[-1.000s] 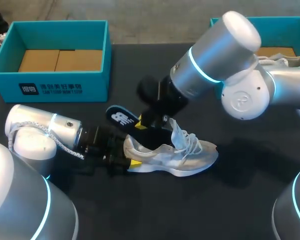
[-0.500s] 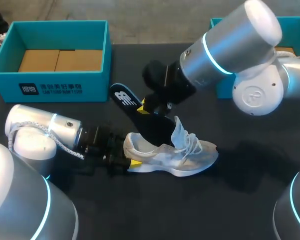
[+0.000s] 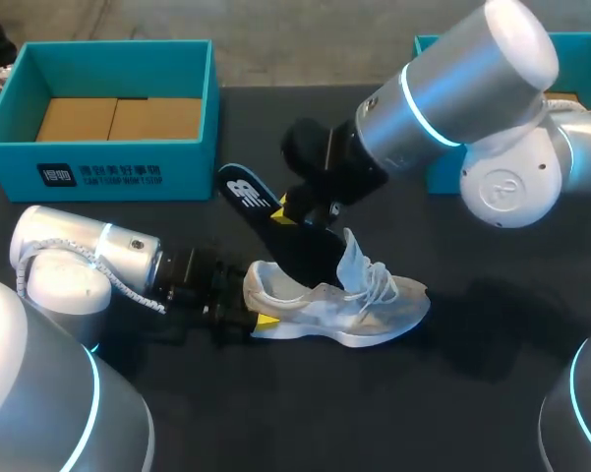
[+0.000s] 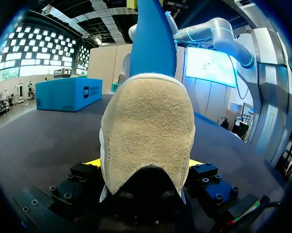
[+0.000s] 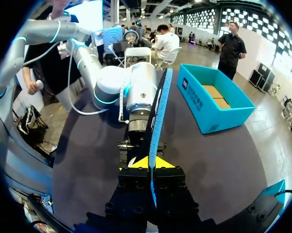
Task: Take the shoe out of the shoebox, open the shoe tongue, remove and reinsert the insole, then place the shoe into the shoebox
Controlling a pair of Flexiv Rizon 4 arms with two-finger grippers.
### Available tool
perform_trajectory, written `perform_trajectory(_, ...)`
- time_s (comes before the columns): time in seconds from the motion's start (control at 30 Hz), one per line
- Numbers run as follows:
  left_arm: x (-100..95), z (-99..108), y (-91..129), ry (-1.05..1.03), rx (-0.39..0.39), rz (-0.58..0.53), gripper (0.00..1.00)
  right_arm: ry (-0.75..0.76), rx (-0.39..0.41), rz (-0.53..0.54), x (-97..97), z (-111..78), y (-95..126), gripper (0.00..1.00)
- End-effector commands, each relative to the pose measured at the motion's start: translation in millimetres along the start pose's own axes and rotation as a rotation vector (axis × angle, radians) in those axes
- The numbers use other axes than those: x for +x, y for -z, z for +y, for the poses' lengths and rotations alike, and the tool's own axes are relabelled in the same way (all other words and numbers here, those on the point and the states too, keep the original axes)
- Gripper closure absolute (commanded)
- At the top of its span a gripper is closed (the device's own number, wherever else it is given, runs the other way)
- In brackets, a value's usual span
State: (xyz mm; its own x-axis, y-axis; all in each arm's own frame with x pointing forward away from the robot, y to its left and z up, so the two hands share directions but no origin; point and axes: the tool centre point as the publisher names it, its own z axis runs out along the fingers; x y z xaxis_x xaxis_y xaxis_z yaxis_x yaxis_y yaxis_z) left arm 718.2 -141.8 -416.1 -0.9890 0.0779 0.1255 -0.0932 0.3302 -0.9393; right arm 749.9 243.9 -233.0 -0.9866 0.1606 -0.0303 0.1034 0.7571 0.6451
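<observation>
Head view: the shoe [image 3: 339, 305] lies on its sole on the dark table [image 3: 492, 393], outside the box. My left gripper [image 3: 238, 313] is clamped on the shoe's heel. Above the shoe, my right gripper [image 3: 293, 211] pinches the insole [image 3: 246, 190]. The insole's front end sits in the shoe's opening, and its heel end rises above the shoe's heel. The open shoebox [image 3: 108, 162] stands well apart, beyond the shoe's heel.

Left wrist view: the shoe's suede heel fills the gap, with a yellow tip against each side. The insole stands up behind it.

Right wrist view: the insole appears edge-on, thin, nipped between nearly closed tips.

I judge the insole light and bendy, best held near its heel end. The shoe looks soft and light, so it may slide unless its heel is held. There is open table past the shoe's toe; my left arm crowds the heel side.
</observation>
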Motion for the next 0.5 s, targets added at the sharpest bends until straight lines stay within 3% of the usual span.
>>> perform_trajectory(0.03,-1.8,2.7,-0.8,0.0,0.0,0.001,1.0,0.0,0.001,-0.002,0.6,0.3,-1.3,1.0)
perform_trajectory(0.13,-1.8,2.7,-0.8,0.0,0.0,0.001,1.0,-0.003,-0.011,-0.007,-0.5,1.8,0.0,1.0)
perform_trajectory(0.5,-1.8,2.7,-0.8,0.0,0.0,0.001,1.0,0.001,-0.139,0.083,-14.2,43.8,23.8,1.0)
